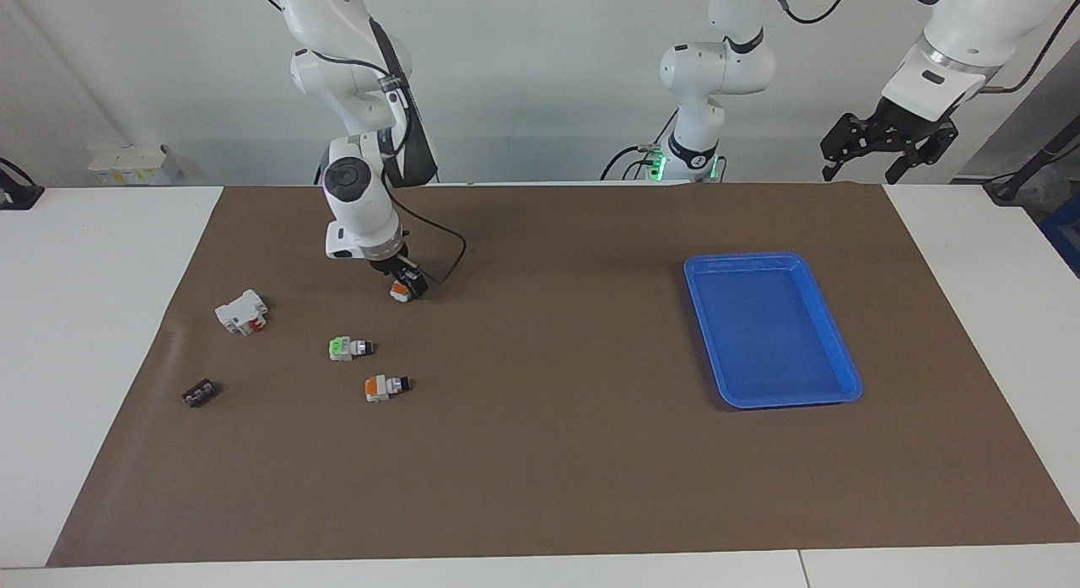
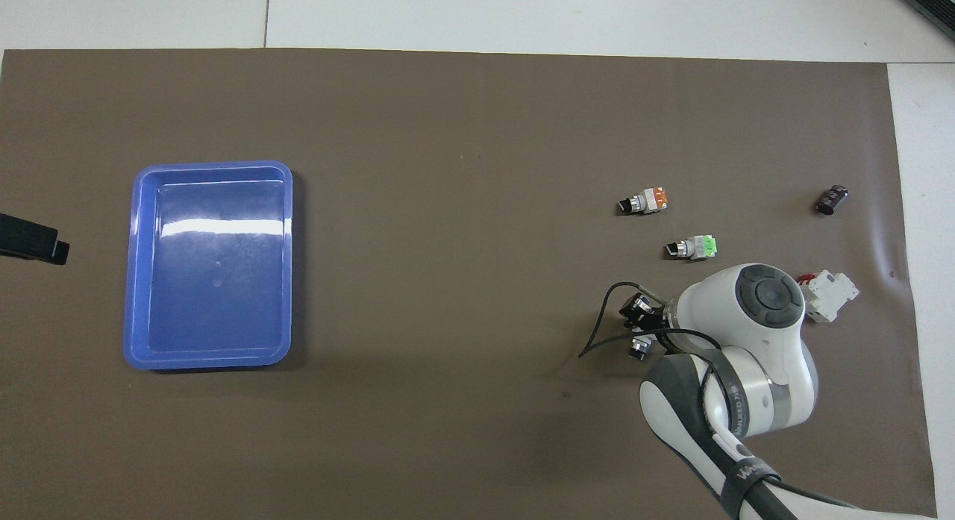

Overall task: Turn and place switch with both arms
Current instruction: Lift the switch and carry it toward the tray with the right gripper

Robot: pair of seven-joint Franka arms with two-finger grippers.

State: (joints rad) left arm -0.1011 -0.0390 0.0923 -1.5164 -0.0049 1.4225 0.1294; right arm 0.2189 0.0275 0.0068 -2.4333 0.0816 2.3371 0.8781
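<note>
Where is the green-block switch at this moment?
The green-block switch lies on the brown mat toward the right arm's end, between the right hand and the free orange-block switch, which lies farther from the robots.

The tray sits toward the left arm's end of the table. Toward the right arm's end, one switch lies farthest from the robots, a second switch nearer, the block and small part closer to that table edge

A blue tray sits on the brown mat toward the left arm's end. At the right arm's end lie a green-block switch, a white block and 1 small dark part.
</note>
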